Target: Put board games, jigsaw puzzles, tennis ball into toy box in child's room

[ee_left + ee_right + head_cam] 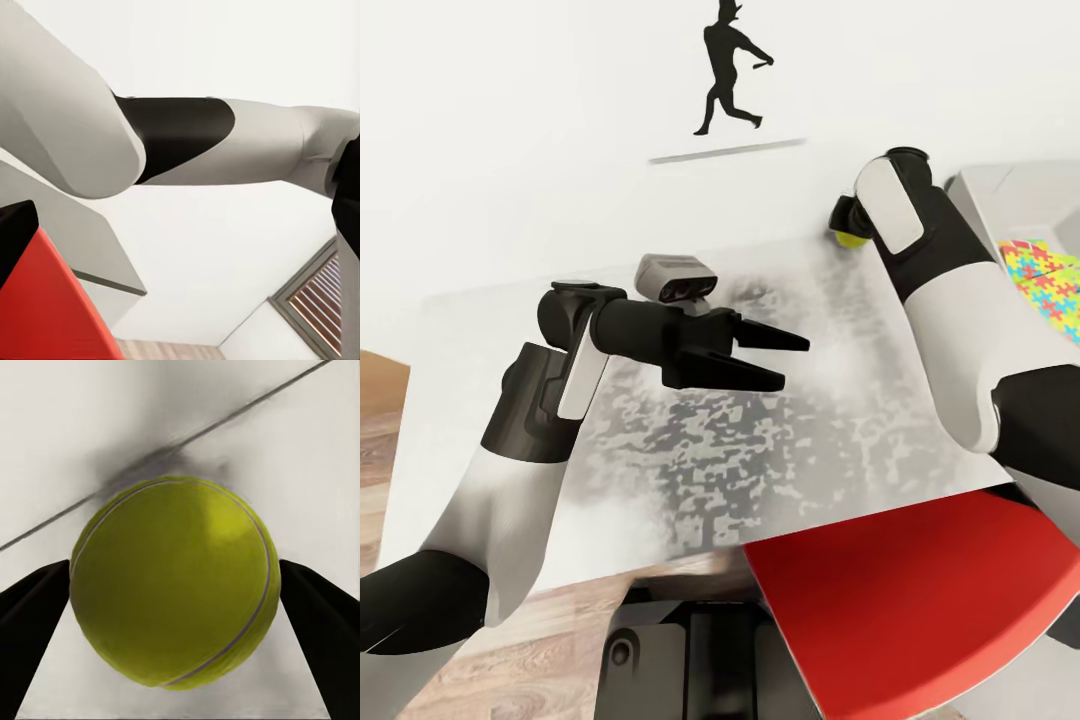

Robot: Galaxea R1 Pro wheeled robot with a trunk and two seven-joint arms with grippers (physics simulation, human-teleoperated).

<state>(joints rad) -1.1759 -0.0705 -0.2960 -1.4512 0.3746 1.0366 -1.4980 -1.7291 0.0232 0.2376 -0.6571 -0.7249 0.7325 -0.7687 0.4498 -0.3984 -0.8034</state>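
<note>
The right gripper [176,600] is clamped on the tennis ball [174,585], one dark finger [30,622] pressed at its nine o'clock and the other at its three o'clock. In the head view the ball [849,238] sits at the table's [760,450] far edge, about one o'clock from centre. The left gripper [788,360] hangs spread and empty over the table, and a jigsaw puzzle [1050,285] lies in the toy box [985,195] at three o'clock.

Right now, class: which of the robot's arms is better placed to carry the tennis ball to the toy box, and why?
The right. The right gripper has a finger against each side of the tennis ball at the table's far edge; the left gripper hangs open and empty over mid-table.
</note>
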